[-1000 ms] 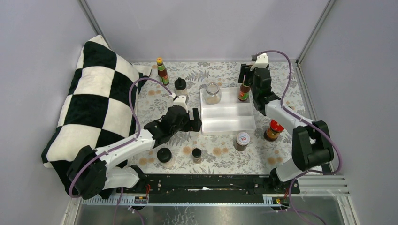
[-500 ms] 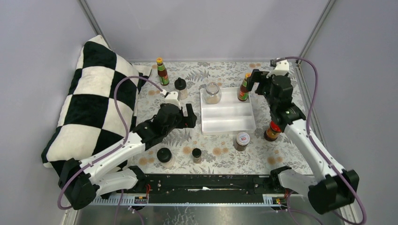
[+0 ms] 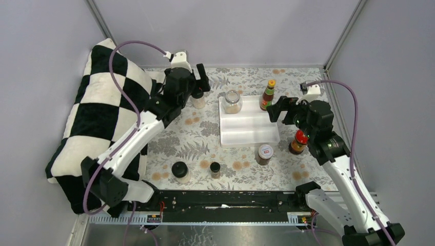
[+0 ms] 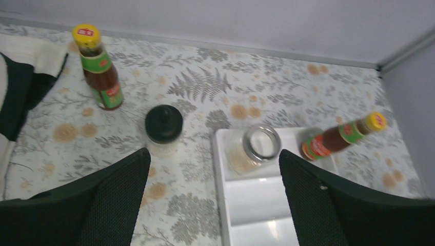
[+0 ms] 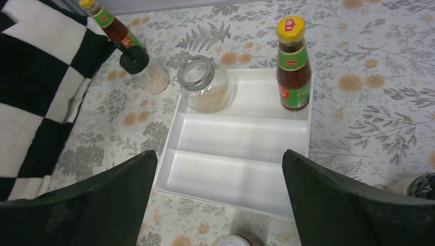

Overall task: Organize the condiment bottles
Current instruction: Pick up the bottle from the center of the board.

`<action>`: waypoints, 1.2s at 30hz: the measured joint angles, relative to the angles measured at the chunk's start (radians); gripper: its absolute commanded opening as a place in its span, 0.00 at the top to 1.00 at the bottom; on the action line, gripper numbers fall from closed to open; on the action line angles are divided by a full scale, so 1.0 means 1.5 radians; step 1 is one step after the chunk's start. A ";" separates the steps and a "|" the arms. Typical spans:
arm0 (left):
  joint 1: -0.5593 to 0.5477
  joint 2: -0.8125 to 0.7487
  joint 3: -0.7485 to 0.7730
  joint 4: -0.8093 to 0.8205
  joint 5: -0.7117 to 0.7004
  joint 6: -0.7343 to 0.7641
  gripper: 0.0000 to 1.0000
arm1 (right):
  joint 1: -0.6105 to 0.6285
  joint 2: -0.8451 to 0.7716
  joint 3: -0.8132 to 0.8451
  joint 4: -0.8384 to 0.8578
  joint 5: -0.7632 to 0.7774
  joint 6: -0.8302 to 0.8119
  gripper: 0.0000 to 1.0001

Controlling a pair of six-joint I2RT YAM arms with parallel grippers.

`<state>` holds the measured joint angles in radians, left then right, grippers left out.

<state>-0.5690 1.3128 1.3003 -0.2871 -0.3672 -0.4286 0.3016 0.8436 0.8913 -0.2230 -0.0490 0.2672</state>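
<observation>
While both grippers are held wide open and empty above the counter [image 3: 231, 77], the far-left items outside the tray are judged the left arm's business. The left gripper [image 4: 214, 156] is poised near the black-lidded jar [image 4: 163, 127], which stands upright just ahead and left of its gap. The tall sauce bottle [image 4: 100, 69] is seen farther left beside the checkered cushion [image 3: 102, 102], long axis vertical. The right gripper [image 5: 218, 154] is hung over the white tray [image 5: 236, 133], well apart from both. In the tray's far compartment a clear-lidded jar [image 5: 204, 84] of pale grains and a second sauce bottle [image 5: 292, 66] are stood: yellow cap, green label, dark red contents. A red-capped jar [image 3: 299, 139] and a white-lidded jar [image 3: 265, 152] are noted outside the tray, nearer the right arm.
</observation>
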 measured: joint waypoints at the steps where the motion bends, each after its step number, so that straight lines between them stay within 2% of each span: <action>1: 0.015 0.025 0.018 0.002 -0.002 0.008 0.01 | 0.000 -0.010 -0.001 -0.008 -0.007 0.001 0.00; 5: 0.072 0.131 0.063 0.016 -0.016 0.037 0.01 | 0.000 -0.053 -0.009 -0.036 -0.032 0.009 0.00; 15: 0.132 0.282 0.127 0.062 -0.055 0.093 0.01 | 0.000 -0.093 -0.034 -0.070 -0.070 0.022 0.00; 22: 0.144 0.328 0.165 0.095 -0.069 0.121 0.01 | 0.000 -0.088 -0.045 -0.079 -0.084 0.027 0.00; 36: 0.181 0.338 0.135 0.165 -0.089 0.136 0.01 | 0.000 -0.082 -0.073 -0.068 -0.099 0.035 0.00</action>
<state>-0.2977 1.8206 1.5032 -0.0391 -0.4999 -0.2241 0.3016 0.7200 0.7818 -0.3244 -0.1970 0.3191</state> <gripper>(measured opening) 0.987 0.994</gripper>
